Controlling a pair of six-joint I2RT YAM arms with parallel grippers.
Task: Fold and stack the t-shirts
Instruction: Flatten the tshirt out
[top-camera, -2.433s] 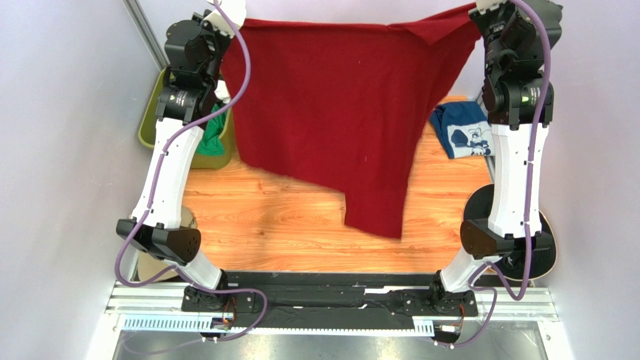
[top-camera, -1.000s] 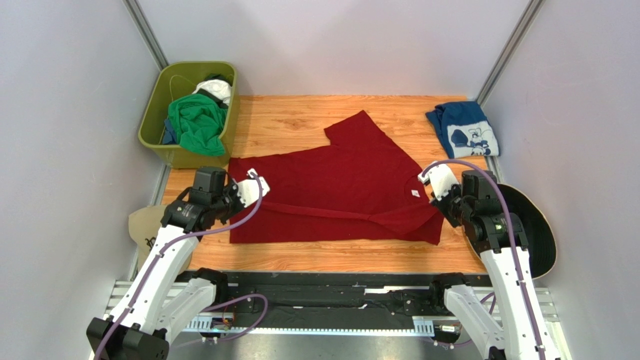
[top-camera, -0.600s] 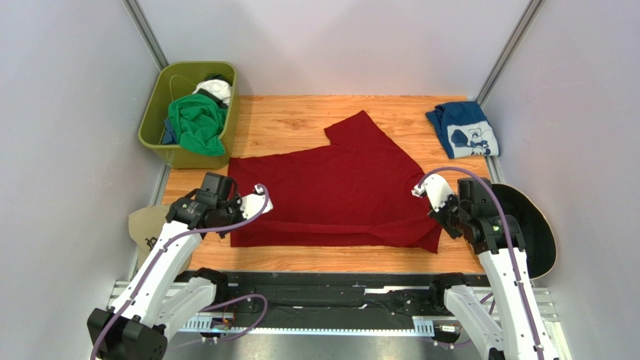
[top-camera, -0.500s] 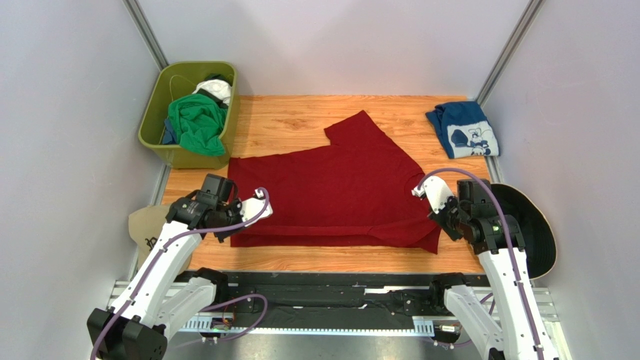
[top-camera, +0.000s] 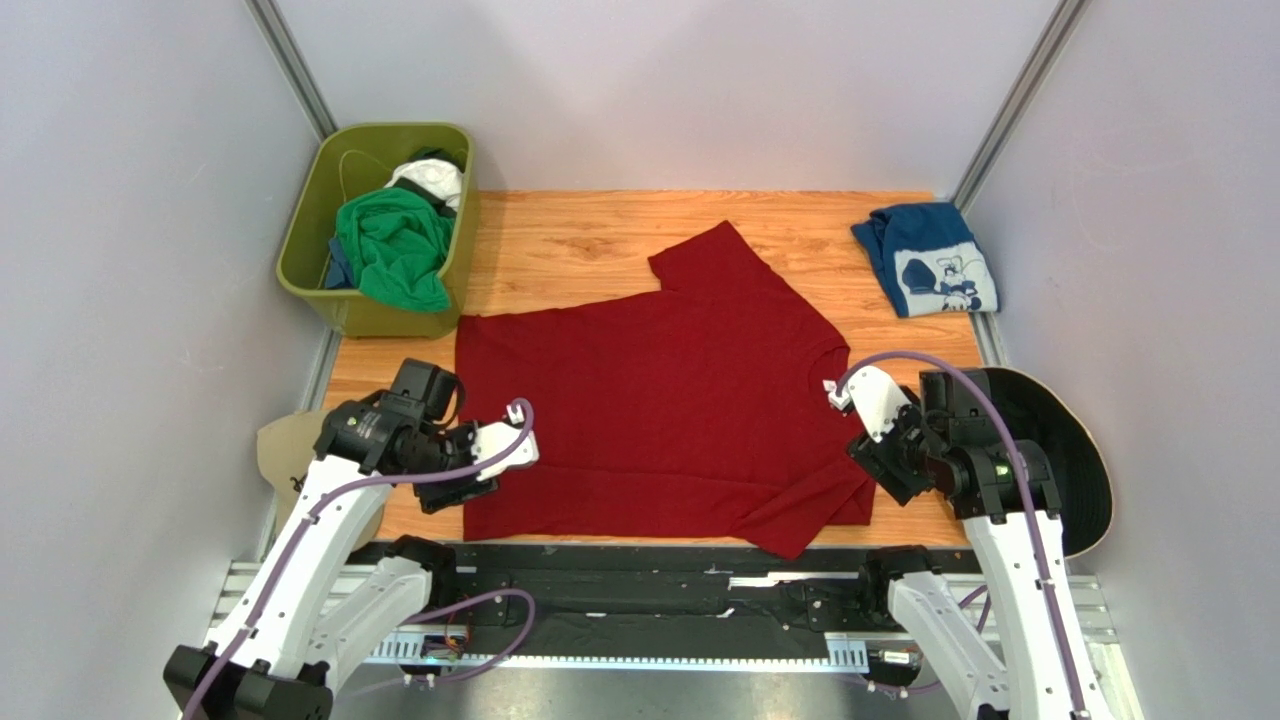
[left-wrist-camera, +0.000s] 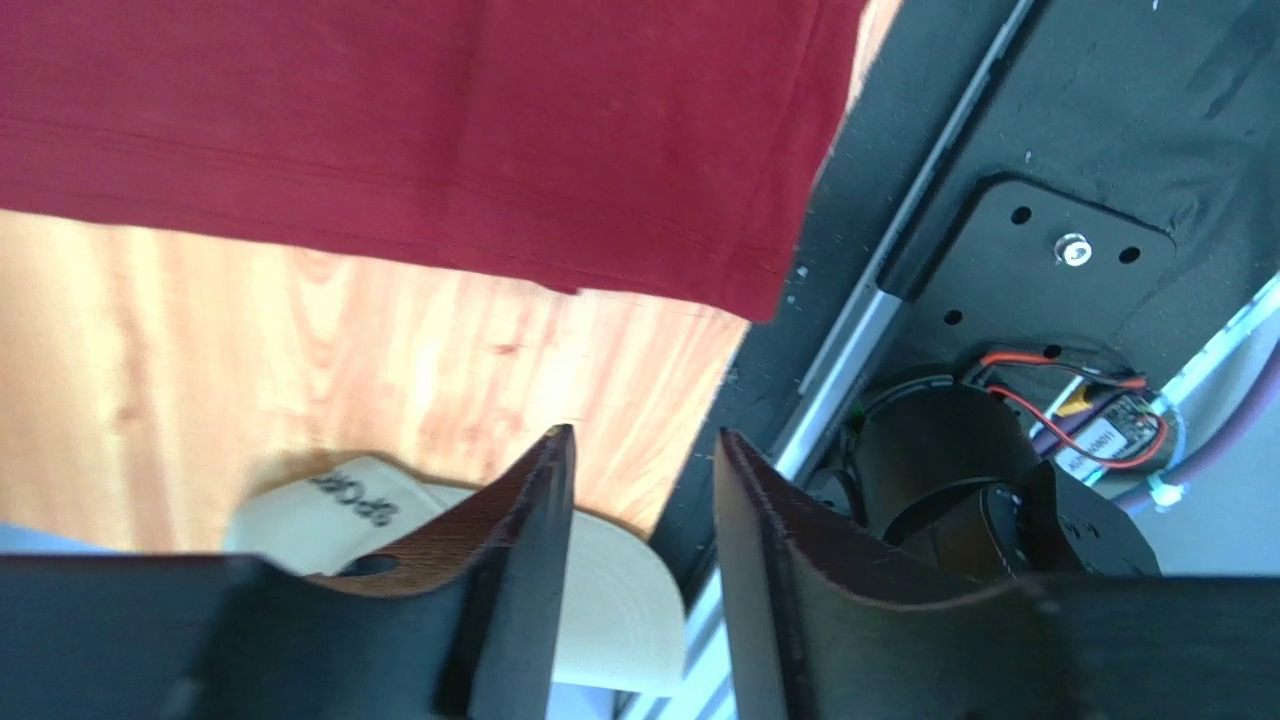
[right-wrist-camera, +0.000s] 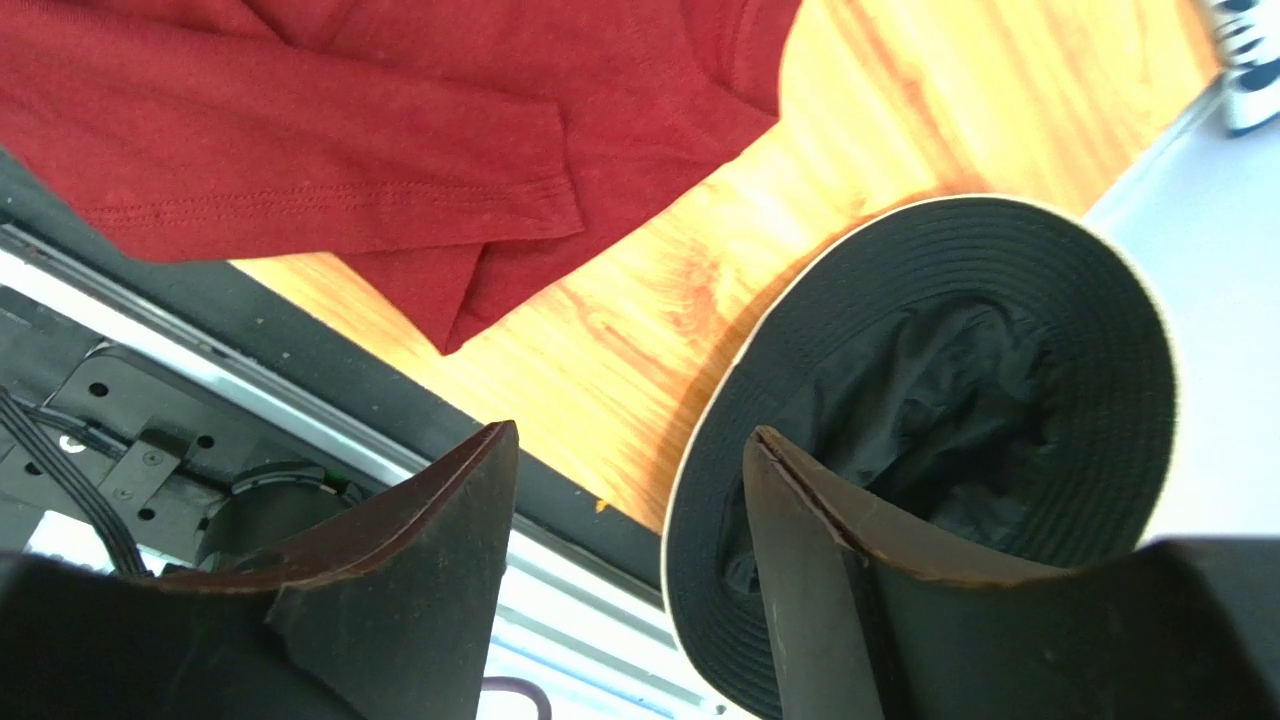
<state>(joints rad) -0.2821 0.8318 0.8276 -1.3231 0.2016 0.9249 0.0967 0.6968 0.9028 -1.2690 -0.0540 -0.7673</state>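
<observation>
The dark red t-shirt (top-camera: 661, 405) lies spread flat on the wooden table (top-camera: 601, 225) and covers most of its near half. One sleeve points toward the far side, and the other sleeve, at the near right, lies slanted and reaches over the near edge of the table. The near left corner of the shirt also passes a little over this edge. The left gripper (left-wrist-camera: 646, 438) is low beside the near left corner of the shirt. Its jaws are a small way apart and there is nothing between them. The right gripper (right-wrist-camera: 631, 432) is low at the right side of the shirt, near the slanted sleeve. Its jaws are more widely apart and also hold nothing. The navy-blue t-shirt (top-camera: 924, 258) with a white cartoon print lies folded at the far right corner of the table, well apart from the red one. The green t-shirt (top-camera: 394, 248) lies crumpled in an olive-green bin (top-camera: 308, 225) at the far left corner, together with some white cloth. A tan baseball cap (left-wrist-camera: 376, 518) lies just beside the left edge of the table, near the left arm. A black wide-brimmed hat (right-wrist-camera: 962, 420) lies beside the right edge with its inside turned up.
</observation>
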